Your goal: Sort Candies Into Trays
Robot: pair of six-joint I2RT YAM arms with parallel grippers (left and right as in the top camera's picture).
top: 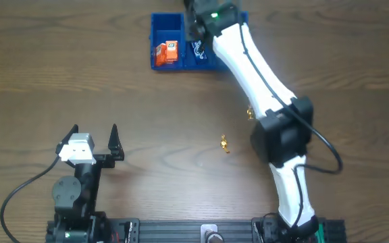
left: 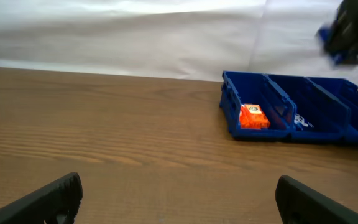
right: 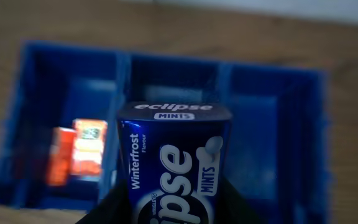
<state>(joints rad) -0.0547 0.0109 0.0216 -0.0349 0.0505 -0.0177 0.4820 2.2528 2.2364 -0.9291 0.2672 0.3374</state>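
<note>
The mint tin [right: 176, 163], its base cut off, hides part of the blue tray [right: 272, 124].

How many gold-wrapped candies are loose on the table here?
2. One gold candy lies in the open near the centre; a second gold candy sits beside the right arm, which may hide others.

Blue tray [top: 168, 27], orange candies [top: 166, 52], navy box [right: 176, 162]
</note>
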